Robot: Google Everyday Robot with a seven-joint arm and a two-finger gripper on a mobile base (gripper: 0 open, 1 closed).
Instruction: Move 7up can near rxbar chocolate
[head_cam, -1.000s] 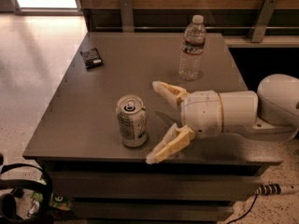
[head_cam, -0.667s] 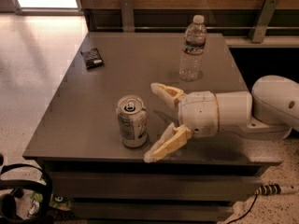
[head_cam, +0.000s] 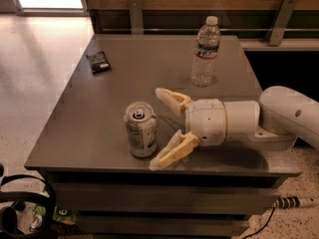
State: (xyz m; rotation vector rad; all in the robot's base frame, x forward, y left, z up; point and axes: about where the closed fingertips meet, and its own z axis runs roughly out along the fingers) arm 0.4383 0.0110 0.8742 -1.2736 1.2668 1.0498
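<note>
7up can (head_cam: 141, 129) stands upright near the front edge of the grey table (head_cam: 99, 108), well apart from the rxbar chocolate (head_cam: 98, 61) at the far left corner. Your gripper (head_cam: 160, 129) sits just right of the can, fingers spread wide; a water bottle (head_cam: 205, 54) stands behind.
</note>
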